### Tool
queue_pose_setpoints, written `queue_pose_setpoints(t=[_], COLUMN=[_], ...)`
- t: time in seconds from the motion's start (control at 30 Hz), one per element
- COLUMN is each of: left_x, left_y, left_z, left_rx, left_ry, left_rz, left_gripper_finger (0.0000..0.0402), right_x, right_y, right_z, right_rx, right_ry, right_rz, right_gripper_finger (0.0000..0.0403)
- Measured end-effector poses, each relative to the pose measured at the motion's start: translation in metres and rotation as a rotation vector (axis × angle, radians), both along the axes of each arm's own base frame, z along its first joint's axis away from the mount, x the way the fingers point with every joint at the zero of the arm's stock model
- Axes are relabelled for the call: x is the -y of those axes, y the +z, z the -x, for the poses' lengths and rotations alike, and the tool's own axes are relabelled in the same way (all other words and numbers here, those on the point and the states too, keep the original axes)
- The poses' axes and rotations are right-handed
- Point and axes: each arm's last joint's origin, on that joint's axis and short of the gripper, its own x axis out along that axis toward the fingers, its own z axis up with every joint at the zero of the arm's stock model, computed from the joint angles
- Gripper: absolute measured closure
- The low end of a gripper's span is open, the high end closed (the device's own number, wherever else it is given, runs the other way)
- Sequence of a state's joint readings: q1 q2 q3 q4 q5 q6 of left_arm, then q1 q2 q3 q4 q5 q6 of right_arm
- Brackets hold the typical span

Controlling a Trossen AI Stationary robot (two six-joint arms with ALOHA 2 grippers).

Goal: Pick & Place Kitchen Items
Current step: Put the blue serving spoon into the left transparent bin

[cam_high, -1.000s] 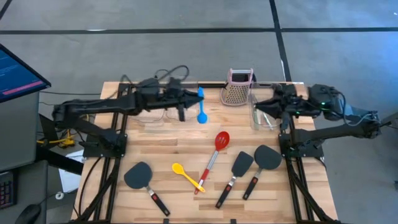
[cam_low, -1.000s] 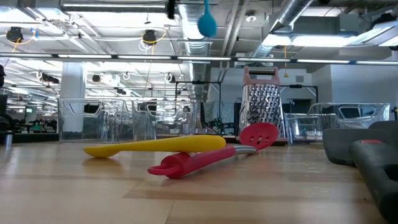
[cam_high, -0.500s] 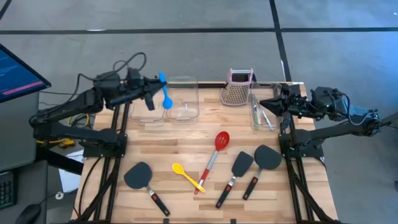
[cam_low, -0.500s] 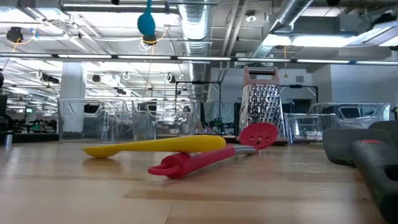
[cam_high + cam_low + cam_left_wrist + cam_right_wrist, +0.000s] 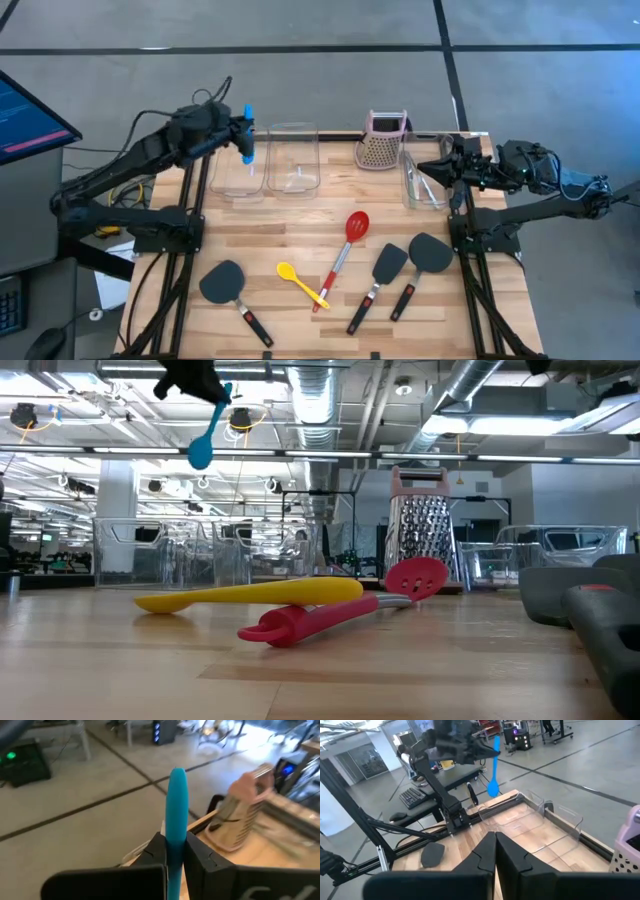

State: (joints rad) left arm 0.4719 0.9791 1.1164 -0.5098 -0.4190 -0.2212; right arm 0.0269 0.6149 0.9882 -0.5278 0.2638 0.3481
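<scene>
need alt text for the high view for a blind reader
The left end effector holds a blue spoon over a clear bin at the table's back left. The right end effector is shut over another bin. In front lie three spatulas, a red spoon and a yellow spoon.

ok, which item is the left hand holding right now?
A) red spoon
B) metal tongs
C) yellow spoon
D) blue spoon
D: the left hand is shut on the blue spoon, raised over the leftmost clear bin; in the low view the spoon hangs bowl-down, well above the table.
</scene>
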Motion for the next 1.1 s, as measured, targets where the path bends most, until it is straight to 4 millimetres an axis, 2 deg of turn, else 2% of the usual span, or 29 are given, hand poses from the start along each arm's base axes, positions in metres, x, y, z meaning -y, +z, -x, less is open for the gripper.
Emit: queue_pose_setpoints(t=[0.3,0.6,0.87,1.1], left_x=[-0.042,-0.083,-0.104,-0.113], left_y=[-0.046,-0.081,-0.113,-0.126], left_z=[-0.017,-0.025,-0.019,-0.019], left_rx=[-0.238,-0.347,-0.488,-0.534], left_ry=[0.141,0.181,0.204,0.207], left_rz=[0.191,0.320,0.476,0.530], left_gripper_finger=[0.0398,0.0398,0.0398,0.0397], right_x=[0.000,0.000,0.000,0.000], right_y=[-0.001,-0.002,-0.002,-0.002], right_z=[0.000,0.000,0.000,0.000], right_rx=[-0.012,-0.012,-0.014,-0.014], right_ry=[-0.003,-0.003,-0.003,-0.003], right_rz=[-0.014,-0.017,-0.018,-0.018], right_gripper_finger=[0.0402,0.0402,0.0402,0.0402])
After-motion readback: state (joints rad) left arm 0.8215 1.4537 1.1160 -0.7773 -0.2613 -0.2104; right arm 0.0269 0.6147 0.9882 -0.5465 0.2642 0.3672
